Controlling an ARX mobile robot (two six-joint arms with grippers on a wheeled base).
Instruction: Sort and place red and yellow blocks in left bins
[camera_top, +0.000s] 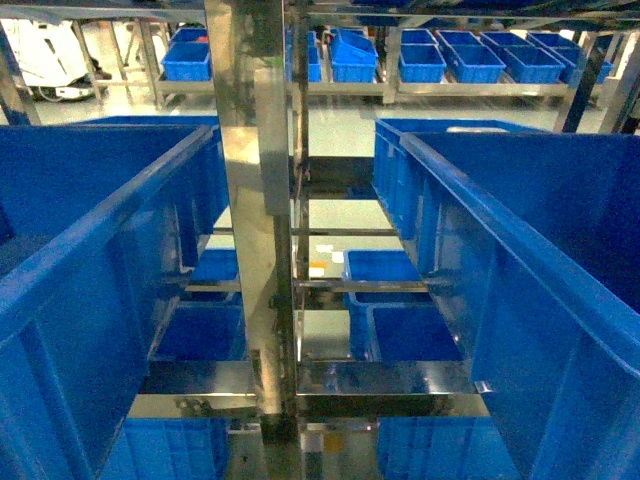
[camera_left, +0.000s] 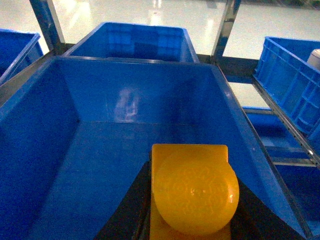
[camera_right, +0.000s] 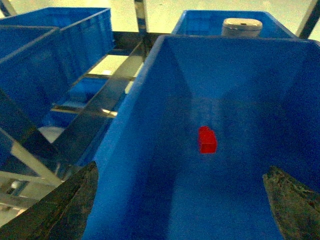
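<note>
Left wrist view: glossy orange-yellow plastic brick (camera_left: 192, 192), round stud facing the camera, pinched between the dark fingers of the left gripper (camera_left: 192, 220), held above the floor of a large deep blue plastic crate (camera_left: 65, 120), nearer its right wall.

Right wrist view: small red plastic brick (camera_right: 207, 139) lying loose near the floor's centre in a second deep blue crate (camera_right: 150, 70). Right gripper (camera_right: 182, 200) spread wide, empty, above the near edge.

Head view: neither arm visible; crates flank a steel upright (camera_top: 262, 250).

Risks, judged: yellow brick bouncing on release; red brick skidding from a shallow pinch; fingers striking the crate wall.
</note>
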